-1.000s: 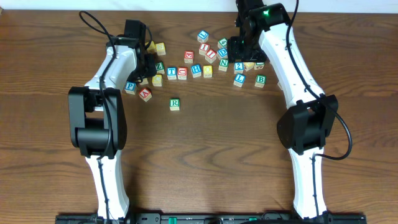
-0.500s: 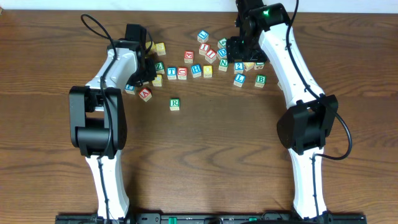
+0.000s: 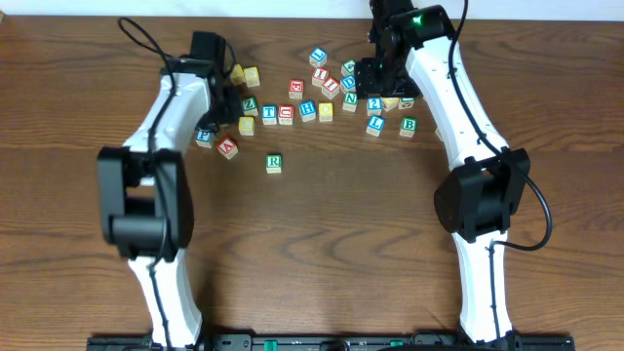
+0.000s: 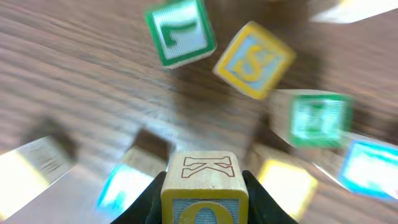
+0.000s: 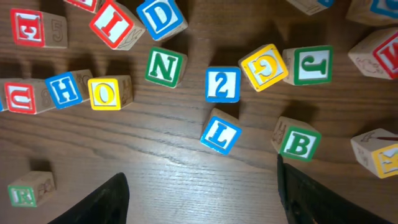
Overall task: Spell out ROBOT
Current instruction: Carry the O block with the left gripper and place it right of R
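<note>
My left gripper (image 4: 200, 202) is shut on a yellow-edged block (image 4: 200, 180) with a K on top and an O on its front, held above the table; the blocks below it are blurred. In the overhead view this gripper (image 3: 222, 97) is at the left end of the block cluster. The green R block (image 3: 274, 163) lies alone in front of the cluster. My right gripper (image 5: 202, 199) is open and empty above bare wood, near the blue L block (image 5: 219, 134) and the green B block (image 5: 300, 143). A yellow O block (image 5: 104, 92) and a blue T block (image 3: 269, 114) lie in the row.
Several other letter blocks are scattered across the far middle of the table (image 3: 322, 244), among them the N block (image 5: 165, 66), the 2 block (image 5: 222, 84), the red A block (image 3: 228, 147) and the P block (image 3: 204, 136). The right arm (image 3: 458, 107) reaches over the cluster's right side.
My left arm has risen with the block in its jaws and shifted slightly toward the far side. The right arm and the other blocks have not moved.
</note>
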